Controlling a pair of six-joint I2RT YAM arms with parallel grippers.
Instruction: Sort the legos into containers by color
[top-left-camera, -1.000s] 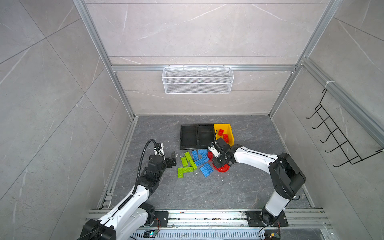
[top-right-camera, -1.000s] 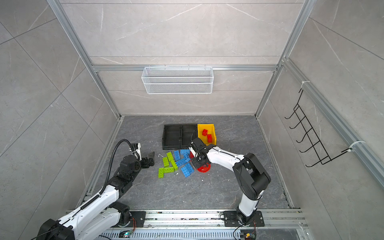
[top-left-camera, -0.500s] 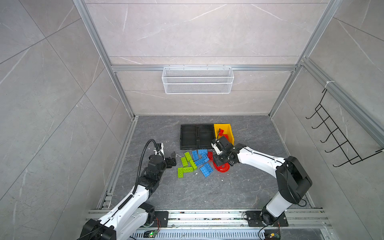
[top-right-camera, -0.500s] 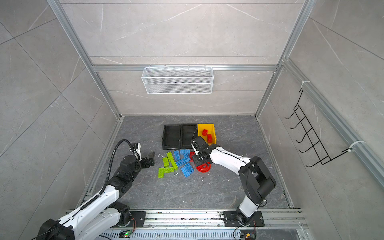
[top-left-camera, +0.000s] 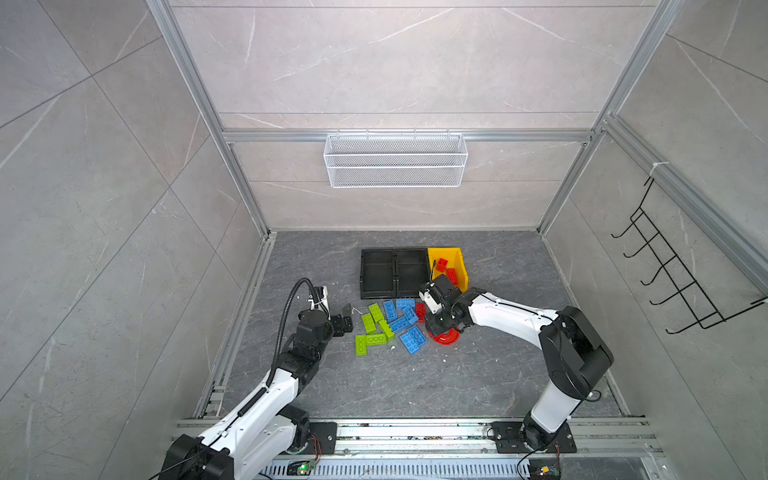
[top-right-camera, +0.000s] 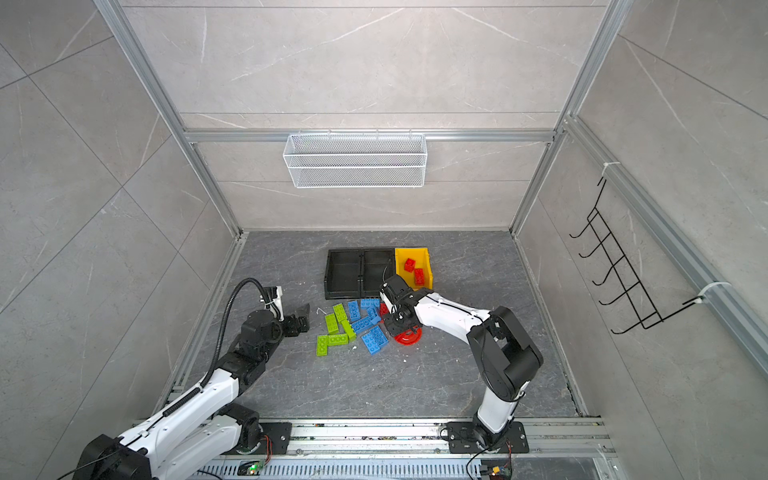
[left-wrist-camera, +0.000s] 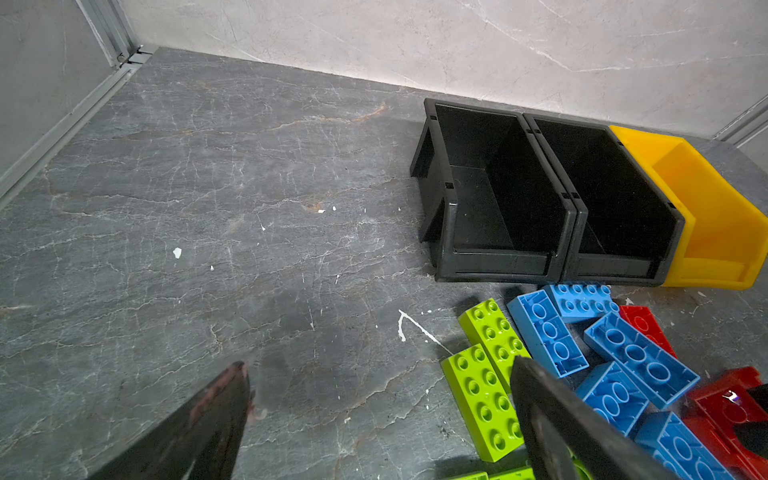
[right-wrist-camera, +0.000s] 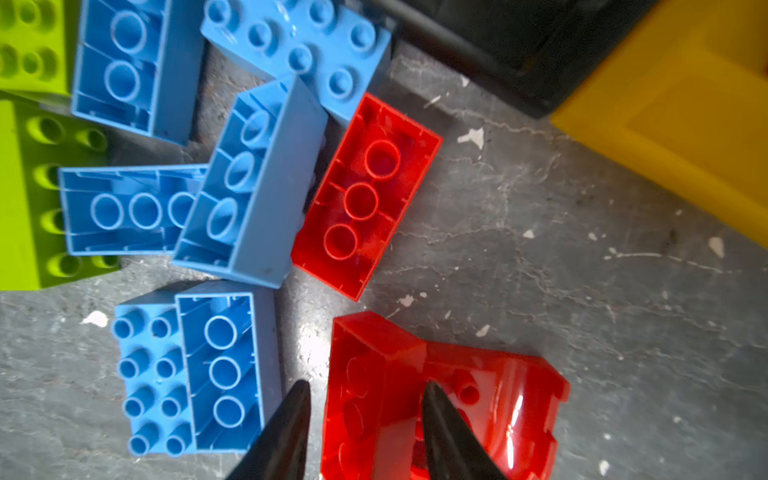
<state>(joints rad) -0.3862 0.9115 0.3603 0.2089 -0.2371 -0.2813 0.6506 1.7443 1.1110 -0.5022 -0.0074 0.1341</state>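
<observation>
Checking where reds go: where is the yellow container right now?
In both top views the yellow container sits at the right end of the bin row near the back wall, directly beside a black container, with two red legos inside.

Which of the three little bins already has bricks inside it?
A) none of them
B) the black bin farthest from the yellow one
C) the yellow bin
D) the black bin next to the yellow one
C: in a top view two red bricks lie inside the yellow bin, while the two black bins show only bare bottoms.
</observation>
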